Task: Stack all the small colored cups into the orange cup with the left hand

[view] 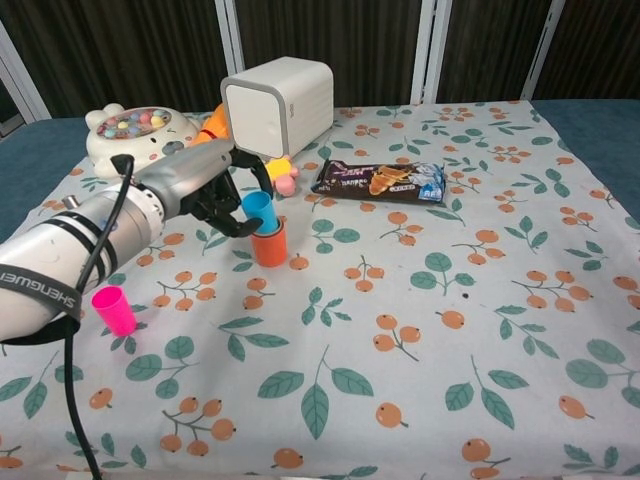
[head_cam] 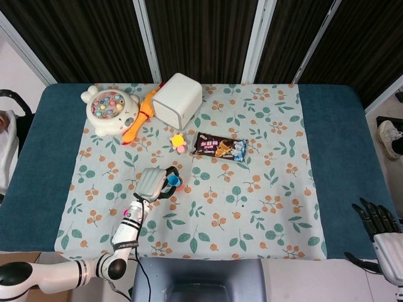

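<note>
Tablecloth (view: 520, 330), floral, spread over a blue table; it carries everything listed below.

Left hand (view: 215, 185), grey, large beside the cups. Fingers curled around the blue cup, which it holds by the upper wall. In the head view it sits at (head_cam: 151, 181), covering most of the stack.

Right hand (head_cam: 378, 223), dark, at the table's near right corner, well apart from the work. Holds nothing; fingers look spread.

White box (view: 278, 105), rubber chicken toy (view: 135, 135) and snack packet (view: 380, 180) lie further back, not part of the job.

Orange cup (view: 269, 246), upright near the cloth's middle left. Looks like thin hard plastic, light, liable to tip or slide if pushed sideways.

Blue cup (view: 259, 212), tilted, its base at or just inside the orange cup's mouth; I cannot tell whether it has seated. Likely rigid, smooth and slippery, very light; a light grip near the rim suits it, released only once upright.

Pink cup (view: 114, 309), upright, alone near the left edge, not yet stacked. Same handling: take it by the upper wall.
</note>
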You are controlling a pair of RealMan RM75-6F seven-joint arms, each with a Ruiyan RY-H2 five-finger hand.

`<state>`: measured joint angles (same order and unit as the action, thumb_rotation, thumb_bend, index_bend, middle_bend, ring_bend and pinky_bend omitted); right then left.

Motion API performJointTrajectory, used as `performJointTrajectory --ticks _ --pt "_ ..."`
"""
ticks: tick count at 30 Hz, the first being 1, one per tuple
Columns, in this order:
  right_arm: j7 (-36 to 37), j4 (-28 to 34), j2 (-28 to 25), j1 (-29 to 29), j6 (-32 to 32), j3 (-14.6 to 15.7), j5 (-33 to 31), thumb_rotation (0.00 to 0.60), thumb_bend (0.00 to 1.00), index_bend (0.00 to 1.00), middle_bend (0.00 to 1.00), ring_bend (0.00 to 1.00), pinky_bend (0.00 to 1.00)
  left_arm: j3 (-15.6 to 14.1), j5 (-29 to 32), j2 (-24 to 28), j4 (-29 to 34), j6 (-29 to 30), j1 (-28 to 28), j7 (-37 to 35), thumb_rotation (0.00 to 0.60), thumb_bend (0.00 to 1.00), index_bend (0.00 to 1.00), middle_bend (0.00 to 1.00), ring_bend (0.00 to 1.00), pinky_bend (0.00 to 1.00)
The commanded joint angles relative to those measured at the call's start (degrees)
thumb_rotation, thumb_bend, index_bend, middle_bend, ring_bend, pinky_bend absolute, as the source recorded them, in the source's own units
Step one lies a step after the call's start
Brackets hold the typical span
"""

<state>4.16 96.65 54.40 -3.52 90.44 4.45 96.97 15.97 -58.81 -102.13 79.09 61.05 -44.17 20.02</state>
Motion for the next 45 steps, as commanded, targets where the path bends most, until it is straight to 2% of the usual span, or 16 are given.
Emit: performJointTrajectory --ticks 1,3,8,12,15,20,25,34,39,45 --pt "0.0 0.0 0.0 0.0 0.1 0.0 0.0 0.6 0.21 0.0 0.0 0.0 0.0 -0.1 0.5 0.2 0.2 -0.4 -0.1 0.4 0.6 0.36 0.06 1.0 1.0 1.0" --pt "0.0 -0.1 0.0 0.0 0.1 0.0 0.1 0.6 0.21 0.0 0.0 0.0 0.0 -0.1 0.3 0.6 0.7 -0.3 0.0 0.3 0.6 0.35 0.0 1.0 1.0 1.0" --pt "0.0 -0.2 0.0 0.1 -0.2 0.0 0.0 0.6 0.21 0.0 0.0 0.0 0.0 -1.9 -3.1 4.7 5.7 1.3 2.1 -1.2 0.6 0.35 0.0 1.0 1.0 1.0" --pt "-0.2 -0.1 0.0 0.2 -0.6 0.1 0.0 0.6 0.21 0.0 0.0 0.0 0.0 -5.3 -8.3 11.8 12.9 3.8 6.0 -4.7 0.6 0.35 0.04 1.0 1.0 1.0" --pt "-0.6 0.1 0.1 0.2 -0.7 0.2 0.1 0.6 0.21 0.0 0.0 0.0 0.0 -9.3 -13.0 18.0 17.2 6.1 10.1 -9.2 0.6 0.34 0.07 1.0 1.0 1.0" --pt "-1.8 0.4 0.6 0.3 -1.3 0.3 0.2 0.6 0.21 0.0 0.0 0.0 0.0 -15.8 -19.4 22.1 16.8 8.6 15.0 -13.7 0.6 0.34 0.1 1.0 1.0 1.0" --pt "-3.0 0.6 1.0 0.3 -1.3 0.5 0.7 0.6 0.21 0.0 0.0 0.0 0.0 -19.3 -22.8 20.9 12.9 9.1 17.7 -17.3 0.6 0.34 0.12 1.0 1.0 1.0" --pt "-2.3 0.4 0.7 0.3 -1.1 0.4 0.7 0.6 0.21 0.0 0.0 0.0 0.0 -18.7 -21.1 15.2 3.5 6.4 18.9 -19.1 0.6 0.34 0.21 1.0 1.0 1.0" --pt "-2.2 0.4 0.7 0.4 -1.1 0.4 0.5 0.6 0.21 0.0 0.0 0.0 0.0 -18.4 -21.6 14.2 1.3 6.5 19.5 -19.3 0.6 0.35 0.3 1.0 1.0 1.0" --pt "-2.8 0.5 0.8 0.4 -1.5 0.4 0.4 0.6 0.21 0.0 0.0 0.0 0.0 -17.7 -22.4 13.5 -0.6 7.1 20.2 -20.7 0.6 0.35 0.35 1.0 1.0 1.0"
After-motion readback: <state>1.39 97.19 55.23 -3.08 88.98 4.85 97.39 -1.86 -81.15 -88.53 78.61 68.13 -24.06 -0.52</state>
